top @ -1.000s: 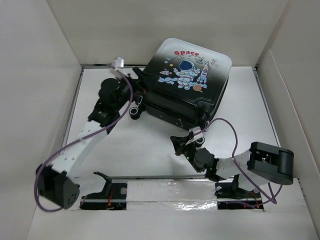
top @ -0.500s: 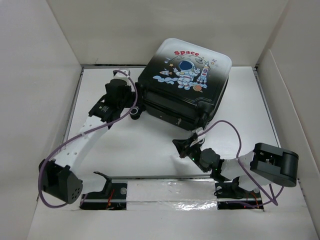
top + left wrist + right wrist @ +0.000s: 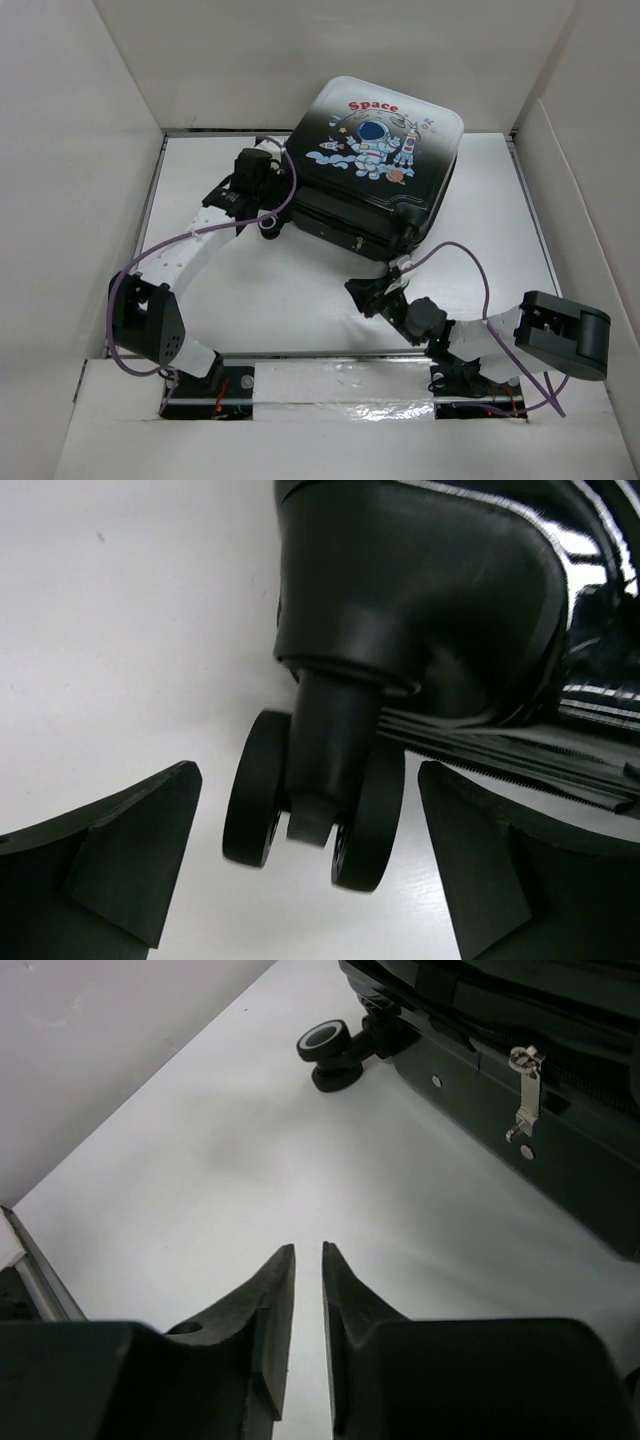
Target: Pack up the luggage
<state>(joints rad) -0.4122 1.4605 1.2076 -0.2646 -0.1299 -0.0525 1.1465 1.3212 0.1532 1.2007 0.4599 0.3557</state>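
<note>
The luggage (image 3: 375, 150) lies flat and closed at the back of the table, astronaut picture and red "Space" facing up. My left gripper (image 3: 268, 212) is at its near-left corner. In the left wrist view that gripper (image 3: 308, 772) stands open with a black twin wheel (image 3: 312, 805) of the luggage (image 3: 430, 590) between its fingers, touching neither. My right gripper (image 3: 366, 290) hovers above the table in front of the luggage. Its jaws (image 3: 307, 1248) are a narrow slit apart with nothing between them. Ahead of it are the luggage side (image 3: 560, 1150), a silver zip pull (image 3: 522, 1095) and a wheel (image 3: 325, 1042).
White walls (image 3: 90, 150) box in the table on the left, back and right. A metal rail with foil tape (image 3: 330, 385) runs along the near edge between the arm bases. Purple cables (image 3: 470, 270) loop off both arms.
My left arm has lowered its gripper and closed in on the luggage's corner wheel. My right gripper's jaws have parted from shut to a narrow slit and it has shifted slightly.
</note>
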